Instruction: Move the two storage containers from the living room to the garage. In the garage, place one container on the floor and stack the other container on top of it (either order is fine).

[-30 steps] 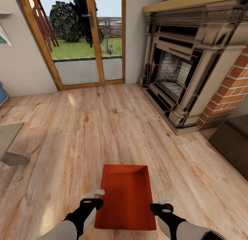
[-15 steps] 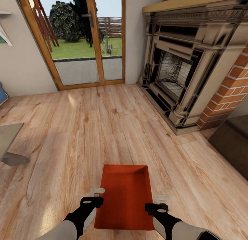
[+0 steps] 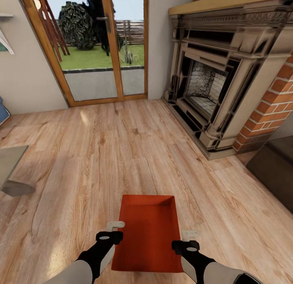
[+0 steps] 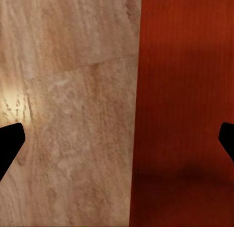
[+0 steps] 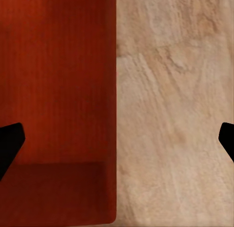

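On the wood floor (image 3: 122,154) of the living room, everything sits in plain view of the head camera. At 1 to 2 o'clock stands the brick fireplace (image 3: 219,76), its dark carved surround against the right wall, and at 11 to 12 o'clock a glass door (image 3: 97,48) in an orange wooden frame looks out on grass and a bush. A grey table corner (image 3: 10,166) juts in at 9 o'clock, and a dark block (image 3: 274,170) lies at 3 o'clock beside the hearth. One orange-red container (image 3: 148,233) rests on the planks at 6 o'clock, open side up, long axis running away from the robot. The left gripper (image 3: 112,231) hangs over the container's left wall and the right gripper (image 3: 188,240) over its right wall. Both are spread wide: in each wrist view the two dark fingertips (image 4: 9,144) (image 5: 9,141) sit far apart, one over the container's ribbed bottom and one over bare floor, the wall between them, nothing grasped.
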You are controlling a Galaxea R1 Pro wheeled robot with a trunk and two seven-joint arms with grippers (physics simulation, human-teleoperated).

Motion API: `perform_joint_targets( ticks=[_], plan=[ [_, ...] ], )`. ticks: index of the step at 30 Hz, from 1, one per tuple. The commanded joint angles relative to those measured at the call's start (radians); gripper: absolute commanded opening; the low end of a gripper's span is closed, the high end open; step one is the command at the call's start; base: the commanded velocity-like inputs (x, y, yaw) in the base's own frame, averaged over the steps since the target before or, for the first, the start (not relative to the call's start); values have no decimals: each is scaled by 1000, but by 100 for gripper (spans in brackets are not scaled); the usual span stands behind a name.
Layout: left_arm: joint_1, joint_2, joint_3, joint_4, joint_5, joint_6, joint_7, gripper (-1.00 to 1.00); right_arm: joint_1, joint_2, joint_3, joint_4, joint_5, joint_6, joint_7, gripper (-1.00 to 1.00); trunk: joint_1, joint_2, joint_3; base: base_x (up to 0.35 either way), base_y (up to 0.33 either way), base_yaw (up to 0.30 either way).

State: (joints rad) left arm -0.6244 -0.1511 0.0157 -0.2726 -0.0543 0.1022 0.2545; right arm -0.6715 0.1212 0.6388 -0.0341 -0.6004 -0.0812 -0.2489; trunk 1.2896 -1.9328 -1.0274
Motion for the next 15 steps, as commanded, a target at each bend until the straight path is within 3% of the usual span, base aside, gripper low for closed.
perform_joint_targets(
  ticks=[1,15],
  plan=[
    [0,-1,1,-3,-6,7,2,100,0,0,9,0,-10,-3,-3,100,0,0,-1,0,0,0],
    [0,1,3,-3,-4,7,-12,100,0,-2,9,0,-10,-3,-3,100,54,-98,-45,0,0,0]
  ],
)
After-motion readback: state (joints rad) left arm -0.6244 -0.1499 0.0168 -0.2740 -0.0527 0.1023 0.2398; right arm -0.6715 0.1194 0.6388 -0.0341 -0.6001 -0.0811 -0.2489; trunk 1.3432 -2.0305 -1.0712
